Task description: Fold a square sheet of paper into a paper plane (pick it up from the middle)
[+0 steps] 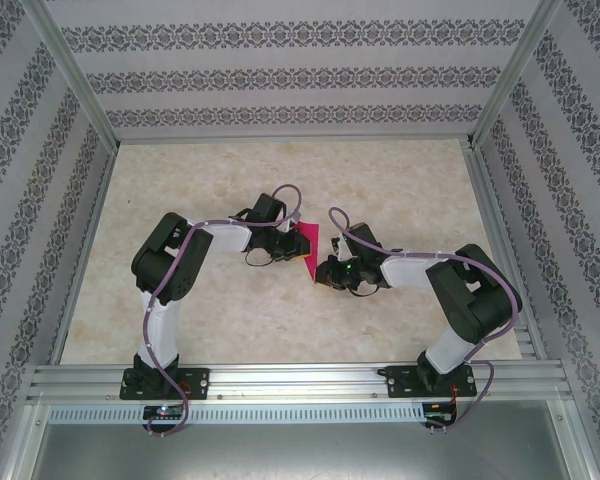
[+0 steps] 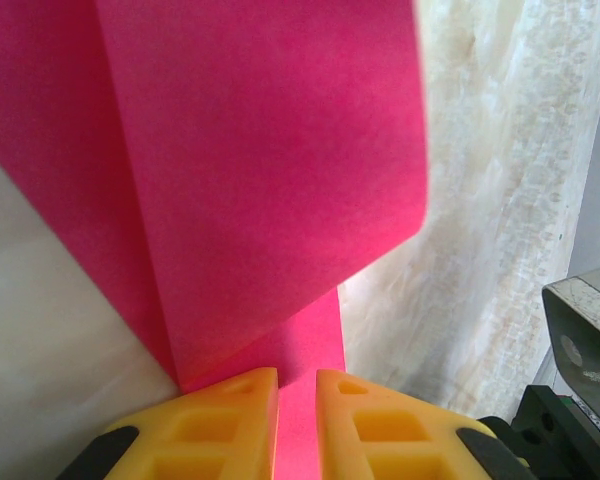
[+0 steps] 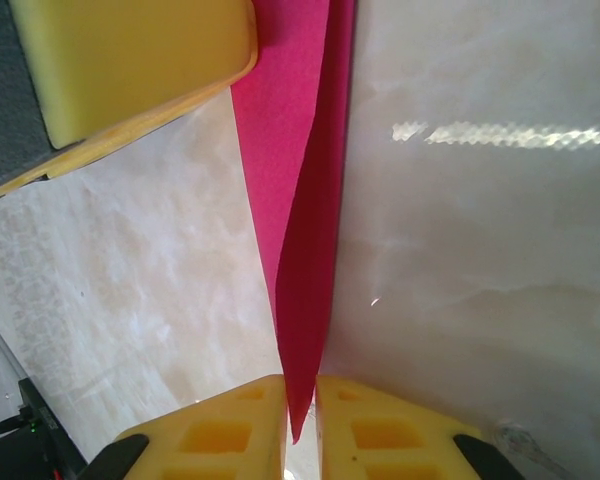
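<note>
**Two-armed work on a part-folded sheet, with its likely failure points.** The counter [image 1: 380, 190] spreads beneath the square sheet of paper [image 1: 306, 243] on every side. The sheet is doubled over itself rather than flat, with a flap raised, and it cannot be told whether its lower edge touches the surface. The left arm [image 1: 165, 265] reaches in from the sheet's left and the right arm [image 1: 470, 290] from the sheet's right, so the two wrists crowd close around the sheet. The left tool [image 2: 297, 385] is slightly open over a narrow strip at one edge of the sheet, and a broad flap of the sheet curls loose beyond that strip. The right tool [image 3: 299, 395] is part open around the sheet's tapering folded point, with only its last sliver between the fingers. The greatest risk is that the arms, once closed on the sheet, pull apart or twist unevenly, so that the thin paper tears or creases off the intended line across the sheet. Next, with both wrists this near the sheet, any reorientation could knock one tool against the other and jolt the fold. A smaller risk is that the unsupported flap springs open or buckles, since no crease on the sheet looks pressed flat. Smallest of all, the sheet's point sits so shallowly between the right tool's yellow fingers [image 3: 230, 430] that a slight tug could slip it free.
</note>
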Robot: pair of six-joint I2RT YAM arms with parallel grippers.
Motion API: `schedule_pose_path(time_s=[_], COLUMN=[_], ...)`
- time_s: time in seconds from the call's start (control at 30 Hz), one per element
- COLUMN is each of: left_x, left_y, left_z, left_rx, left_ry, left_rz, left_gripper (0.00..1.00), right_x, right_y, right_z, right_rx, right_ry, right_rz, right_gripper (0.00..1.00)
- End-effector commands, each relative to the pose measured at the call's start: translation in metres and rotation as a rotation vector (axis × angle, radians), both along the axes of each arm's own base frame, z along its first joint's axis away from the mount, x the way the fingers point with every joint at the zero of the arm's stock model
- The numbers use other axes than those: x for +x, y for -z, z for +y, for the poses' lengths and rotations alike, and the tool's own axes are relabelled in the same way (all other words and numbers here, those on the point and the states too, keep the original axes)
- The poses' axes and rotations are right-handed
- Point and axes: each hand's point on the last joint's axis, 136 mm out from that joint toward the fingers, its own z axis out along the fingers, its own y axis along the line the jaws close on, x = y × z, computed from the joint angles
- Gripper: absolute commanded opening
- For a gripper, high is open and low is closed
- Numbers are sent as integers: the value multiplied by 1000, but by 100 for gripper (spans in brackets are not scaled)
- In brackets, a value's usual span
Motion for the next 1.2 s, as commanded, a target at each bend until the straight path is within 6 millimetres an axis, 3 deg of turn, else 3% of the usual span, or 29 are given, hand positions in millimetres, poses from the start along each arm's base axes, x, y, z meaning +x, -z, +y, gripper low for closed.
schedule_pose_path(time_s=[0.0,0.3,0.6,0.97,1.17], left_x=[-25,-26,-28,-29,-28], left_y=[50,51,54,56,56], left_z=[23,24,25,28,27], left_rx=[158,162,168,176,176], left_ry=[-12,-13,-16,-25,-25], left_rz=[103,106,114,122,118], left_gripper=[19,19,19,19,19], right_x=[12,15,9,5,11], right_y=[-17,-19,-14,4,-15], right_z=[5,7,16,22,17], right_rx=[9,13,18,8,22], right_ry=[-2,-5,-38,-41,-16], right_rz=[-68,-75,-60,-14,-65], right_gripper=[17,14,5,5,13])
